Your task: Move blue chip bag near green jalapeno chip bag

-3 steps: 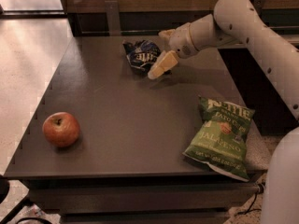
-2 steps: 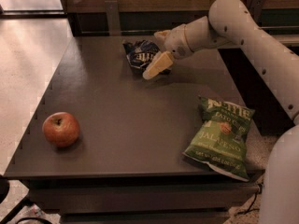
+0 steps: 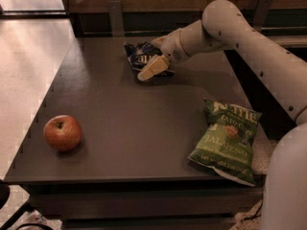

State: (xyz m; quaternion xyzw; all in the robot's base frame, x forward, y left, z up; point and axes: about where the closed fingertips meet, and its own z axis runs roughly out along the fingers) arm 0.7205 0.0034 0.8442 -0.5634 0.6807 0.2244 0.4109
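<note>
The blue chip bag (image 3: 138,54) is a small, dark, wrinkled foil bag lying at the back middle of the dark table (image 3: 129,128). My gripper (image 3: 156,55) is at the bag's right side. It is open, with one cream finger (image 3: 152,69) low in front of the bag and the other behind it. The bag's right part is hidden by the gripper. The green jalapeno chip bag (image 3: 224,140) lies flat at the table's front right corner, well apart from the blue bag.
A red apple (image 3: 62,132) sits near the table's front left edge. My white arm (image 3: 249,47) reaches in from the right over the back of the table. A dark rail and wall run behind the table.
My gripper has moved a little to the left, closer onto the blue chip bag. The bags and the apple have not moved.
</note>
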